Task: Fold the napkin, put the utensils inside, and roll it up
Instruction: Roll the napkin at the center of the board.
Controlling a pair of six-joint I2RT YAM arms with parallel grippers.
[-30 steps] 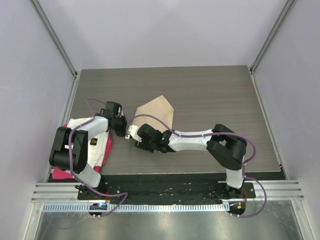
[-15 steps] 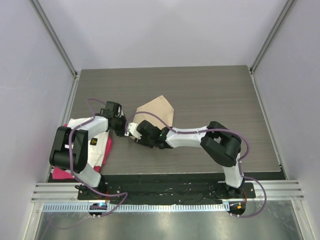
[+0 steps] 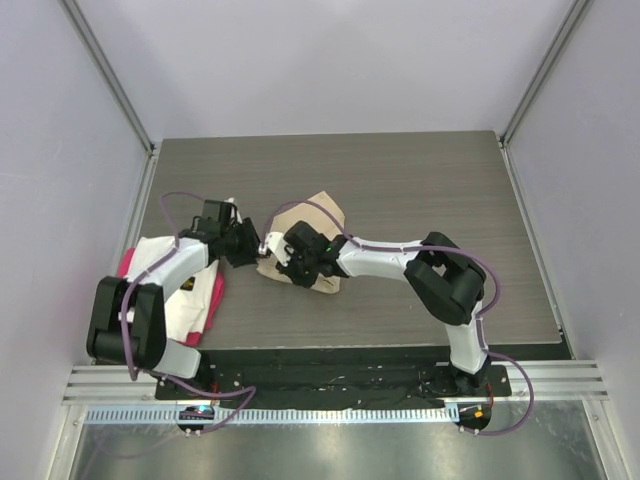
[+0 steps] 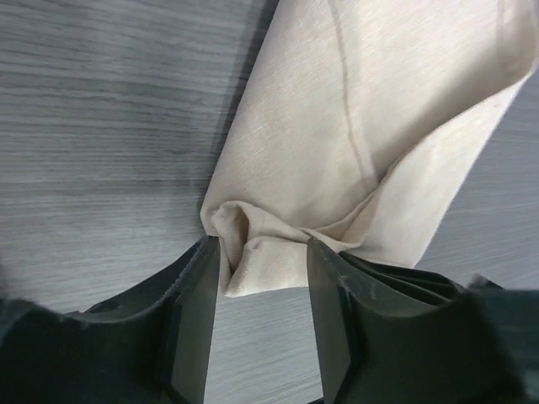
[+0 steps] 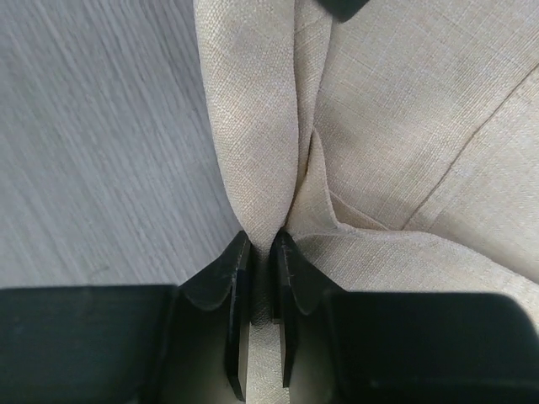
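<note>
Hiding napkin [image 3: 312, 232] beneath right gripper [image 5: 261, 290], spoon unseen

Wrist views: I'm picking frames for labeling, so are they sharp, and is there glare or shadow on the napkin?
Left wrist: napkin evenly lit, no glare, weave soft; left gripper fingers dark, slightly blurred. Right wrist: weave crisp, shadow in the fold pinched by the right gripper.

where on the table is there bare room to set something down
Bare wood fills the far strip and the right half of the dark wooden table, beyond the beige cloth napkin. Crowded: left-centre, where the left gripper and right gripper meet at the napkin, beside the white cloth.
</note>
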